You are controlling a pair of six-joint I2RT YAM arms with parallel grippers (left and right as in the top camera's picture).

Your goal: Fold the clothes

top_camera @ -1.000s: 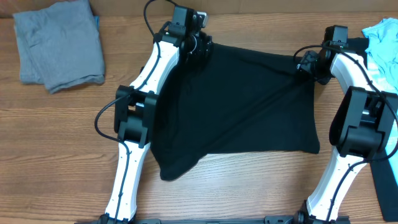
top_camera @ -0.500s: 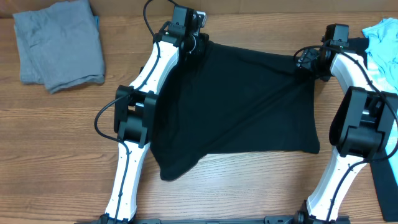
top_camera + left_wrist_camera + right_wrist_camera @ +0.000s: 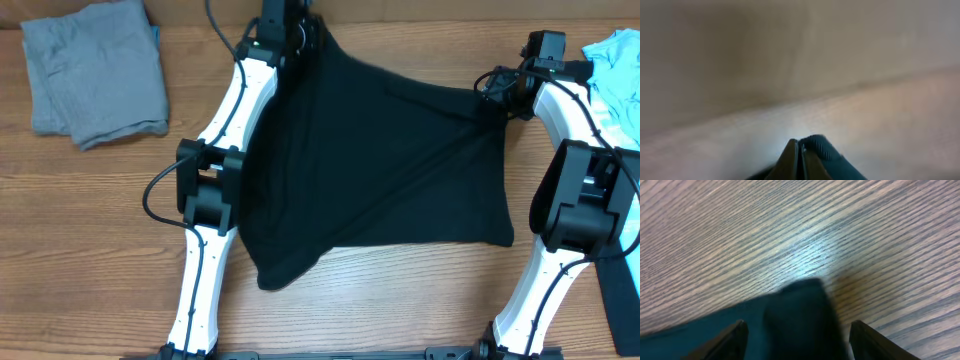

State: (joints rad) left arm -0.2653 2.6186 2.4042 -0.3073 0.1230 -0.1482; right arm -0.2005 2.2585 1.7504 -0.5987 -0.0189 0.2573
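Note:
The clothes here are a black T-shirt [image 3: 390, 170] spread across the middle of the wooden table. My left gripper [image 3: 290, 28] is at the far edge, shut on the shirt's far-left corner, which is pulled into a point. In the left wrist view the gripper [image 3: 801, 154] pinches dark fabric, and a ribbed hem [image 3: 819, 146] pokes out beside its tips. My right gripper [image 3: 493, 92] is over the shirt's far-right corner. In the right wrist view it [image 3: 799, 339] stands open, with the corner of the dark cloth [image 3: 800, 310] lying between its spread fingers [image 3: 737, 337].
A folded grey garment [image 3: 95, 70] lies at the far left of the table [image 3: 90, 230]. A light blue garment [image 3: 615, 60] sits at the far right edge. A dark strap-like thing [image 3: 622, 300] hangs at the right, by the right arm's base.
My left gripper has shut on the shirt's far-left corner and drawn it toward the far edge, stretching the cloth. The right gripper has stayed at the far-right corner.

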